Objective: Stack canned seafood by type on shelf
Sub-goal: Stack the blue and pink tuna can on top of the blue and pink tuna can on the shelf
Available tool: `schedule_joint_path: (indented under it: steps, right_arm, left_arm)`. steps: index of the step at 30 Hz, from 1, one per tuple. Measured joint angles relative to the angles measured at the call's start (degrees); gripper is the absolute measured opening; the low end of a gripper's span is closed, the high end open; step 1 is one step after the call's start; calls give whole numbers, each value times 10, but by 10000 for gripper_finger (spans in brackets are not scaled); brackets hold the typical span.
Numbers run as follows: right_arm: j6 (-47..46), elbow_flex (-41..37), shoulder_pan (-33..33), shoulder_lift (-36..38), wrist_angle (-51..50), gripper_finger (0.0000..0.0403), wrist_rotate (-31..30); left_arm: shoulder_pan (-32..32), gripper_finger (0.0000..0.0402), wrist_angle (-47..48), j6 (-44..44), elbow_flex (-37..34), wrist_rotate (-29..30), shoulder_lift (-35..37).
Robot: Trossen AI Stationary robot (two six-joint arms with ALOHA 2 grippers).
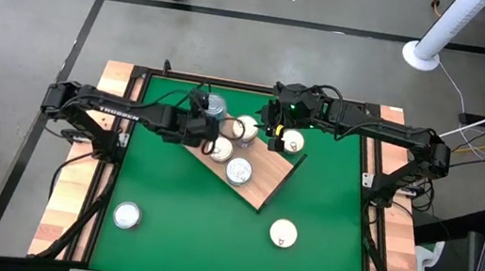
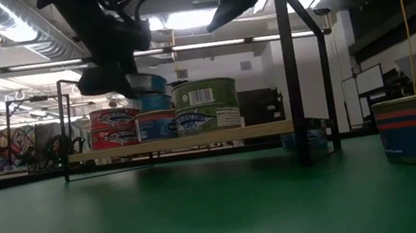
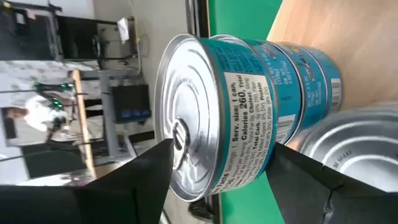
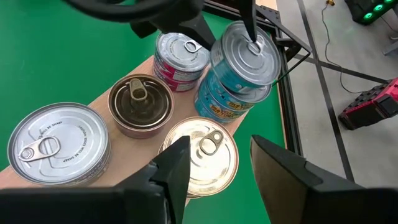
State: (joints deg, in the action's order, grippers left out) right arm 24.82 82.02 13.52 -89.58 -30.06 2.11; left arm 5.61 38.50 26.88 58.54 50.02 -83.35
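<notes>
One blue tin between left tool fingers

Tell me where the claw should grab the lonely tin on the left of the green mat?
Grip the lone tin across its round side wall, coming straight down from above. It stands upright, lid up, with nothing close beside it.
</notes>
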Motion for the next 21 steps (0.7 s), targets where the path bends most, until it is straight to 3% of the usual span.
schedule_joint_path:
  steps: [21]
  right_arm:
    - [12,0,0,3,-21,167,-12]
  left_arm:
    - [-9,240,-1,-3,2,-2,0]
